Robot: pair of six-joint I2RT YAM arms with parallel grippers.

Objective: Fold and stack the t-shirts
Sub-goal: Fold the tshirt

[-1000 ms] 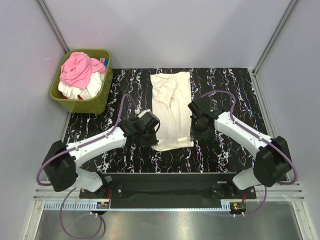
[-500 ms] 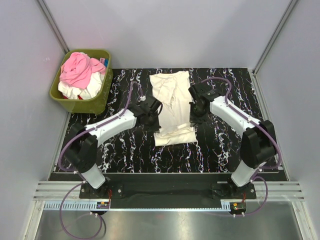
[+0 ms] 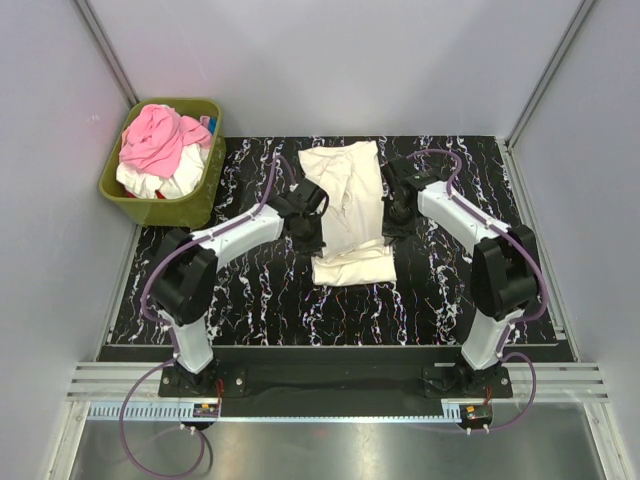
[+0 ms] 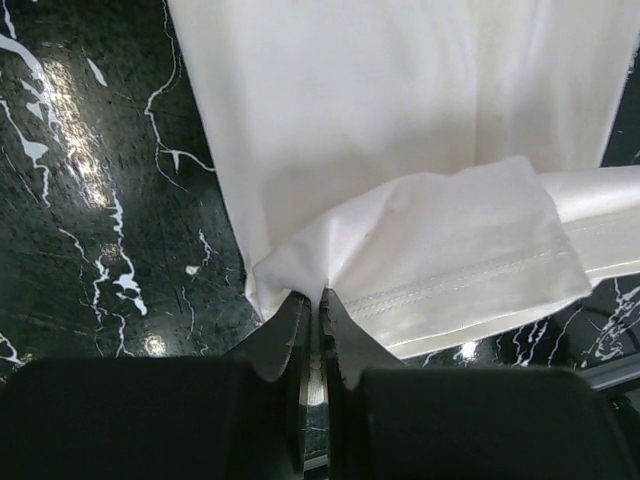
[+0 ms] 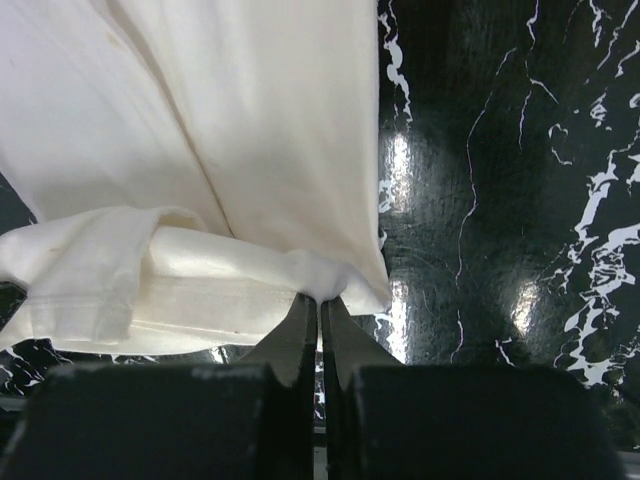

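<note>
Mid-fold: left gripper (image 4: 321, 300) and right gripper (image 5: 319, 303) clamped tight on cream t-shirt (image 3: 345, 205) hem corners. Rest, incl. pink t-shirt (image 3: 155, 140), in basket (image 3: 165, 208); nothing stacked.

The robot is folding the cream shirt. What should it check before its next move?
1. Left gripper pinches a shirt corner: ok, shut on cloth.
2. Right gripper pinches the other corner: ok, shut on cloth.
3. Both grippers about level across the shirt: ok.
4. Cloth smooth: not ok, bunched and wrinkled near the hem.
5. Basket out of the way: ok, far left, apart from the shirt.
6. How many layers each gripper holds: cannot tell.
</note>
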